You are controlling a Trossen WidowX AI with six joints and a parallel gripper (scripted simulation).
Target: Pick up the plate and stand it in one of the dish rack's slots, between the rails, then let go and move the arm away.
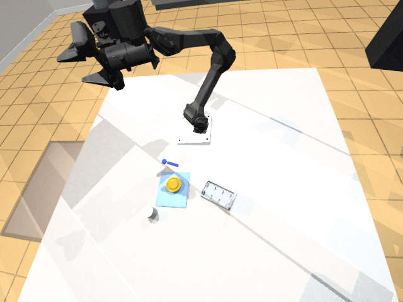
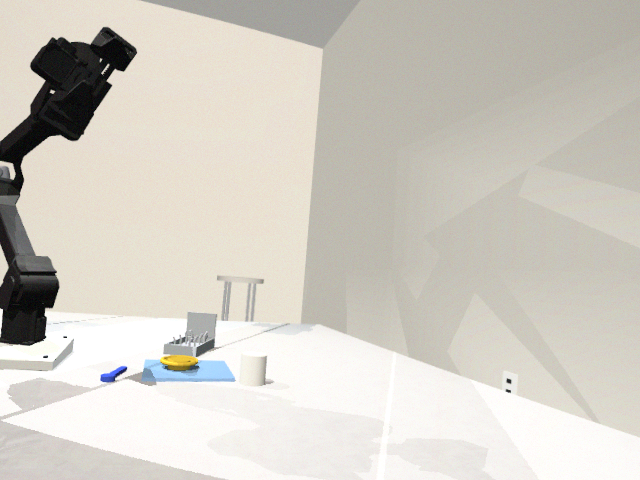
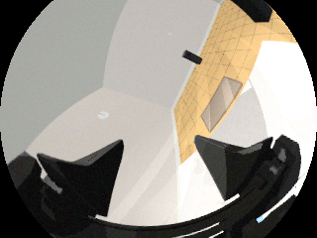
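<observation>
A yellow round plate (image 1: 173, 184) (image 2: 179, 362) lies flat on a light blue mat (image 1: 171, 201) (image 2: 219, 373). The grey dish rack (image 1: 215, 202) (image 2: 201, 322) stands on the table to the right of the mat in the top view. It has low walls, short thin rails inside and one taller end panel, and no plate stands in it. My gripper (image 1: 70, 70) (image 3: 159, 142) is open and empty, raised high and far from the plate and rack. Its fingers point away from them; neither shows in the wrist view.
A blue spoon-like utensil (image 1: 172, 163) (image 2: 114, 374) lies between the mat and the arm's white base plate (image 1: 193, 141) (image 2: 25, 360). A white cylindrical cup (image 1: 148, 211) (image 2: 253, 369) stands near the mat's corner on the side away from the base.
</observation>
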